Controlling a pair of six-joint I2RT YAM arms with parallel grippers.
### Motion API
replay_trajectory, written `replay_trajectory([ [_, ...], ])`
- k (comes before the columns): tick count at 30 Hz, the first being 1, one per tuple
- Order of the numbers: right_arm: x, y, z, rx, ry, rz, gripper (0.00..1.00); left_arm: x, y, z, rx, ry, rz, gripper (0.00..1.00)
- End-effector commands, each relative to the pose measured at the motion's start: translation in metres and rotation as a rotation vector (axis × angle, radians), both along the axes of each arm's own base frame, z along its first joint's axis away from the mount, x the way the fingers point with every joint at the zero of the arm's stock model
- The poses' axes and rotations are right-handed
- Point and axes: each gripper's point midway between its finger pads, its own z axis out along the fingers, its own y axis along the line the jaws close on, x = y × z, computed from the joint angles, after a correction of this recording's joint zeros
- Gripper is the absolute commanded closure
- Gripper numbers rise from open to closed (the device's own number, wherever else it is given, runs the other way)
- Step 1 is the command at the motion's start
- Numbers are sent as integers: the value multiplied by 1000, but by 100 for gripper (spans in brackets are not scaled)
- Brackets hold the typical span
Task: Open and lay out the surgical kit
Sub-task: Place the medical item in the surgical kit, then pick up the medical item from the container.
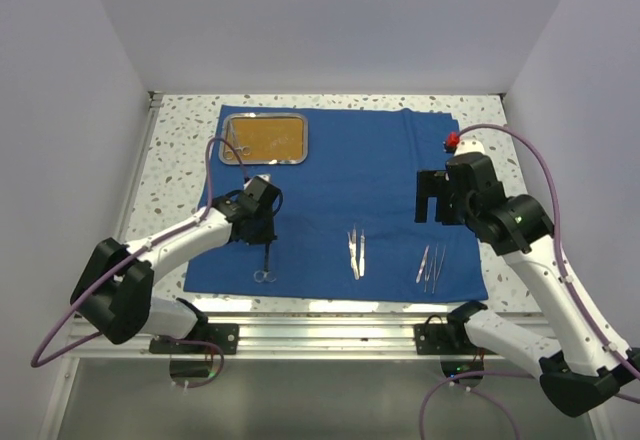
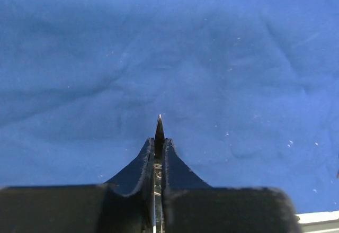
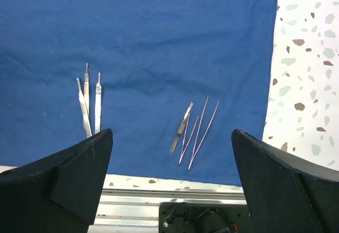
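Note:
The royal-blue cloth lies spread flat on the table. The steel tray with its orange-brown base sits on the cloth's far left corner. My left gripper is shut above ring-handled forceps, whose rings lie near the cloth's near edge. In the left wrist view the forceps tip shows beyond the closed fingers. Three scalpels and several tweezers lie on the near part of the cloth. My right gripper is open and empty above the cloth, with the scalpels and tweezers below it.
The speckled tabletop shows around the cloth, and white walls close it in on three sides. A metal rail runs along the near edge. Purple cables loop from both arms.

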Motion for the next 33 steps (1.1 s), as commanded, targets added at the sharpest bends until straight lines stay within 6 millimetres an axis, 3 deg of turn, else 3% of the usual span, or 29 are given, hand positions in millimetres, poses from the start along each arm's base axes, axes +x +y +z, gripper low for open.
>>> replay_trajectory([
  [1,-3,0,4,1,-13,20,2,19,-10,14,-58,-109,42,89],
  [4,-4,-1,7,2,-17,17,2,26,-11,29,-48,-131,41,63],
  [6,-5,-2,7,-1,-20,14,2,32,-11,45,-40,-155,36,53],
  [7,-5,-3,7,-2,-19,11,2,41,-12,65,-36,-188,41,50],
  [9,-4,-4,7,-5,-20,3,2,53,-12,87,-9,-231,18,44],
  [10,-5,-5,6,-2,-19,-2,2,66,-13,115,9,-290,3,42],
  [12,-5,-4,4,-1,-17,-7,2,83,-14,132,40,-325,-20,40],
  [13,-4,-5,3,-1,-17,-14,2,100,-11,153,36,-369,-7,40],
  [15,-4,-5,2,-2,-13,-19,2,124,-5,151,72,-364,-31,42],
  [16,-3,-6,2,-10,-12,-27,2,146,8,165,59,-391,4,43],
  [18,-2,-9,3,-21,-16,-35,2,173,24,152,102,-363,18,45],
  [19,-1,-10,5,-29,-17,-39,2,194,39,165,122,-396,55,45],
  [20,0,-13,7,-43,-23,-49,2,209,46,146,169,-360,44,45],
  [21,0,-14,8,-51,-23,-53,2,219,50,143,186,-356,50,46],
  [22,1,-16,10,-58,-26,-56,2,238,61,152,187,-382,76,47],
  [23,2,-16,11,-67,-25,-57,2,253,66,130,209,-340,70,48],
  [24,1,-18,11,-77,-20,-59,2,263,70,125,214,-333,74,49],
  [25,2,-18,13,-80,-24,-61,2,281,77,136,207,-368,96,50],
  [26,3,-18,13,-85,-17,-64,2,293,81,112,225,-331,90,50],
  [27,3,-19,12,-86,-10,-68,2,309,81,124,213,-367,99,50],
  [28,3,-18,14,-84,-9,-67,2,318,88,120,218,-364,111,51],
  [29,4,-18,13,-88,-3,-68,2,328,90,96,224,-329,111,51],
  [30,4,-18,11,-92,4,-75,2,341,91,108,213,-364,121,51],
  [31,5,-18,11,-94,8,-77,2,349,98,104,213,-363,135,51],
  [32,7,-18,9,-103,16,-82,2,355,99,86,213,-338,137,51],
  [33,8,-19,9,-112,22,-87,2,364,100,91,202,-360,143,51],
])
